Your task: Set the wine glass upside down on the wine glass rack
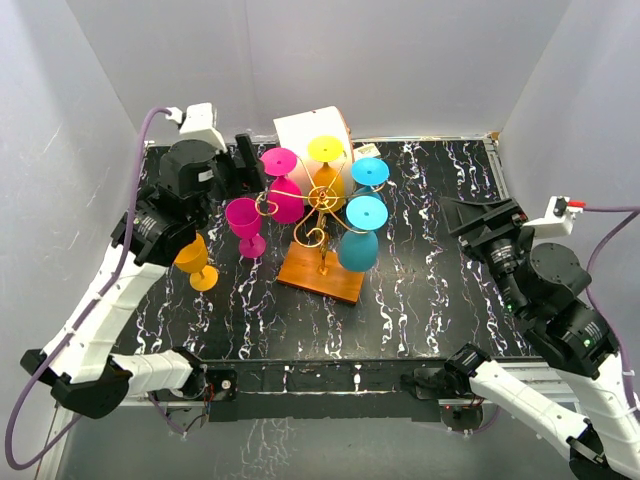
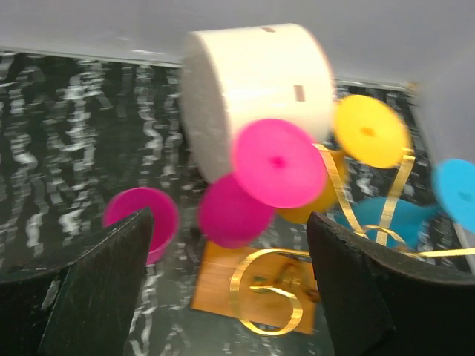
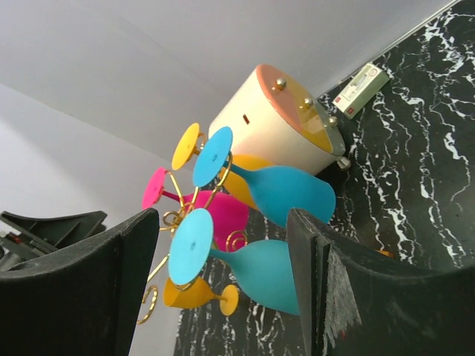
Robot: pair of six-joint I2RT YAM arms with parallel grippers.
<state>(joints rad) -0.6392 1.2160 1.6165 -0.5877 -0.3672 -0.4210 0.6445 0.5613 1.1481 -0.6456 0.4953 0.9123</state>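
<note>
Four glasses hang bowl-down on the wine glass rack (image 1: 316, 272), which stands mid-table; two are not yet hung.

Top external view:
- Hung: hung magenta glass (image 1: 285, 198), yellow glass (image 1: 326, 149), far cyan glass (image 1: 369, 171), near cyan glass (image 1: 357, 248).
- Unhung: upright magenta glass (image 1: 244, 222) just left of the rack, and orange glass (image 1: 195, 262) upright nearer the left edge of the table (image 1: 430, 300).
- White cylinder box (image 1: 305, 128): behind the rack, toward the far edge.
- Your left gripper (image 1: 248, 165): beside the hung magenta glass.
- Your right gripper (image 1: 478, 222): well apart, toward the right edge.

Left wrist view (blurred): fingers (image 2: 111, 282) spread with nothing between them. The hung magenta glass is ahead and the upright one lower left.

Right wrist view: fingers (image 3: 111, 282) spread and empty, facing the rack's cyan side.

By my count you are four of six along. The two standing glasses need picking, inverting and hanging. Both arms are free.
</note>
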